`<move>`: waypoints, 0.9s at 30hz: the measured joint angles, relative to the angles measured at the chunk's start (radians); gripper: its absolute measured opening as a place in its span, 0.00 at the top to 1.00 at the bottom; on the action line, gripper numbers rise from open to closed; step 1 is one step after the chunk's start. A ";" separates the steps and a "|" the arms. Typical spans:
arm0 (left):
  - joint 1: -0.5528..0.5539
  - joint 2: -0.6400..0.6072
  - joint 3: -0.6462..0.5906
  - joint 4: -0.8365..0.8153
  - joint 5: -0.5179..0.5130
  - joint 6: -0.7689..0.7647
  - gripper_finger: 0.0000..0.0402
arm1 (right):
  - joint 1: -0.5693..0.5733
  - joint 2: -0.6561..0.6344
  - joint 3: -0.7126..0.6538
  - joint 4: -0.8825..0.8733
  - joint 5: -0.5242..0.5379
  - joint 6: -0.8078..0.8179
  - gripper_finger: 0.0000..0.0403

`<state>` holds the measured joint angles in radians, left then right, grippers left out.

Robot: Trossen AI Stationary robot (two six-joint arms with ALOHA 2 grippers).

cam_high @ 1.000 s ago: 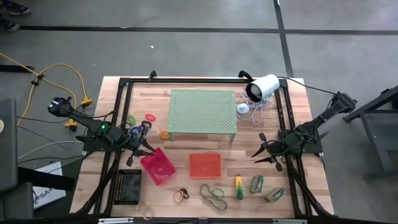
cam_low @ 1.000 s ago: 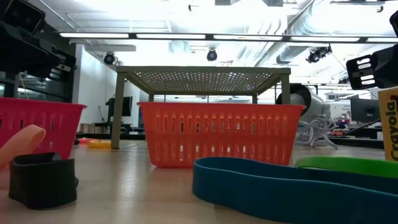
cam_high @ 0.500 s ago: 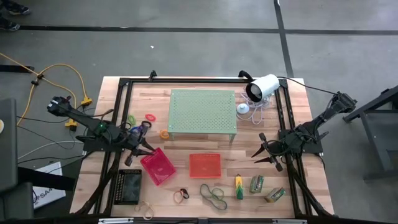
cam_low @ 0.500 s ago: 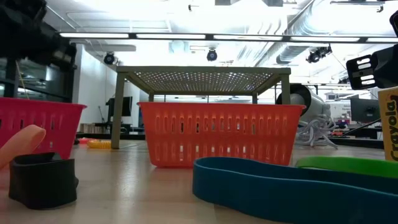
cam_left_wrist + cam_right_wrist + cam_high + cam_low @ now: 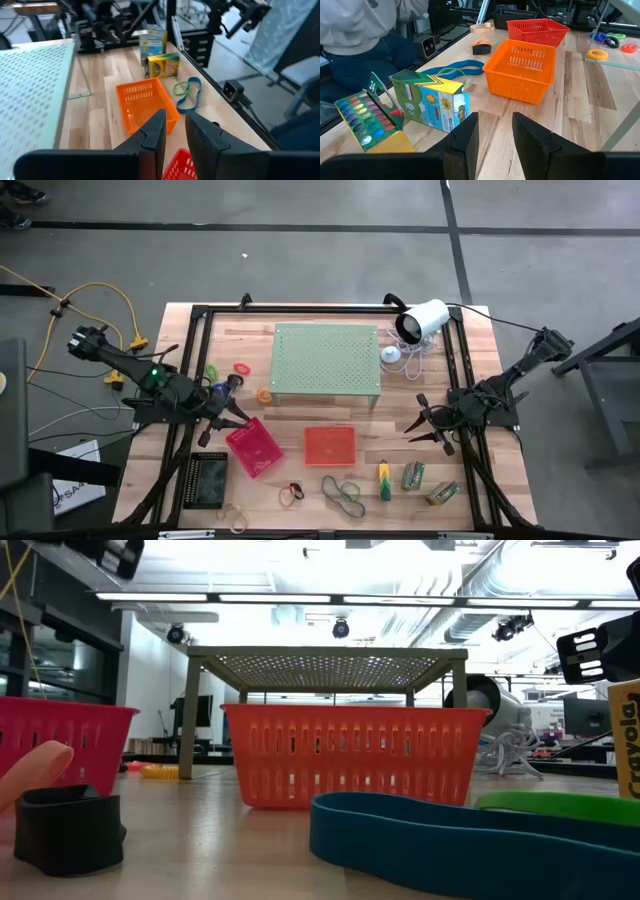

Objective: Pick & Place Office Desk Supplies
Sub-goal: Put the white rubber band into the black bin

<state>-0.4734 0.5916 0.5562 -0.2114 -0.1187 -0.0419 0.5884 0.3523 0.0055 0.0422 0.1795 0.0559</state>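
The right claw (image 5: pixel 418 420) hangs over the wooden surface (image 5: pixel 400 435) with its two fingers apart and nothing between them. It looks ready to reach for something, I think, since the small things lie just ahead of it.

Right in front of this claw lies a yellow and green cardboard crayon box (image 5: pixel 427 107). It rests on a narrow side, so it will not roll. Its long side runs across the claw's way, not toward it, and its open green flap sticks up at one end. Beside it leans an open pack of coloured crayons (image 5: pixel 365 120). Past the box, farther from the claw, a long blue rubber band loop (image 5: pixel 452 67) lies flat and stretched out, next to the orange plastic basket tray (image 5: pixel 522 70). A person sits beyond the surface's edge.

The left claw (image 5: pixel 232 420) hovers just beside the red-pink plastic basket tray (image 5: pixel 250 448). Its fingers are a little apart and empty. It may be waiting over the trays; from above it is hard to be sure.
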 joint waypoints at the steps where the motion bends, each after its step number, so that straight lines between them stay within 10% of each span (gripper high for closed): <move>1: -0.010 0.026 0.030 -0.013 0.000 0.009 0.83 | 0.000 0.000 0.000 0.000 0.000 0.000 0.74; 27: -0.356 0.425 0.197 -0.004 -0.042 -0.041 0.83 | 0.000 0.000 0.000 0.000 0.000 0.000 0.74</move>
<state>-0.8295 1.0165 0.7532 -0.2157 -0.1603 -0.0827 0.5885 0.3526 0.0056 0.0423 0.1797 0.0562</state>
